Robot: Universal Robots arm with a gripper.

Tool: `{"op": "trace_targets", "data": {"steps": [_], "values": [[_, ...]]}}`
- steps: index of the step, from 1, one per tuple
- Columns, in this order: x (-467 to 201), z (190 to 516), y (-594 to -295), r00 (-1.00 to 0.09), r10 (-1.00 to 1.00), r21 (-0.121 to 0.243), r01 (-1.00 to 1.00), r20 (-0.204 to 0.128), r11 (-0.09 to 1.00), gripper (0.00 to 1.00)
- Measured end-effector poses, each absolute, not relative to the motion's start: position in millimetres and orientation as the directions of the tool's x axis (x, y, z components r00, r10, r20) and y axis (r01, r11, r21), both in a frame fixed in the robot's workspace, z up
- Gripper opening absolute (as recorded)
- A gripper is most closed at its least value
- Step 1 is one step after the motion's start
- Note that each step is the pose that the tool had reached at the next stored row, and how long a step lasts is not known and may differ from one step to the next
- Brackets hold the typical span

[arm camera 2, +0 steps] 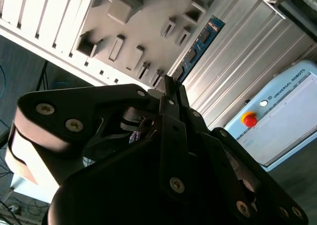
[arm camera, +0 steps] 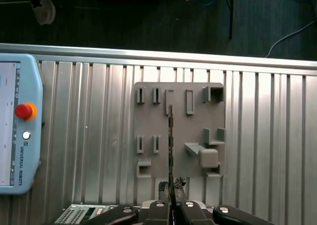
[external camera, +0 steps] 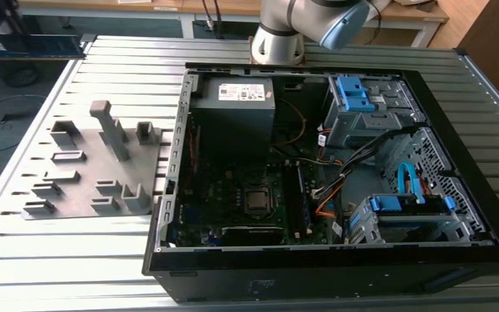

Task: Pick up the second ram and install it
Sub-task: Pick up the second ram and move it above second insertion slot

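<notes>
Blue-green second ram (arm camera 2: 200,45) clamped in closed pincer (arm camera 2: 169,84)

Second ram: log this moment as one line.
gripper: shut on second ram | second ram: held in air, off grey fixture plate | computer case: open, ram not seated

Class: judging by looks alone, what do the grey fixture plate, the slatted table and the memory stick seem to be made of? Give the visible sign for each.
The fixture plate: probably matte grey plastic; dull, even, no glints.
The table: likely aluminium, satin silver; ribbed slats with bright sheen.
The second ram: blue-green circuit board, probably fibreglass laminate, carrying black chips.
</notes>
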State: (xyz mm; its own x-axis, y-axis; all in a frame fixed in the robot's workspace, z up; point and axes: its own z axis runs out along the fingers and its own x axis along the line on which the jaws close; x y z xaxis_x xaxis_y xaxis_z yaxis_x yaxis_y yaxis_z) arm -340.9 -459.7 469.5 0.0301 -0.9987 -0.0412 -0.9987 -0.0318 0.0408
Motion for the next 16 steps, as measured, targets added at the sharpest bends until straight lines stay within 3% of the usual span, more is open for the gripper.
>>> {"op": "trace_targets", "data": {"steps": [16], "values": [[-268.3, 457.2, -459.6, 0.030, -0.999, 0.042, -0.999, -0.041, -0.032, 0.14]]}}
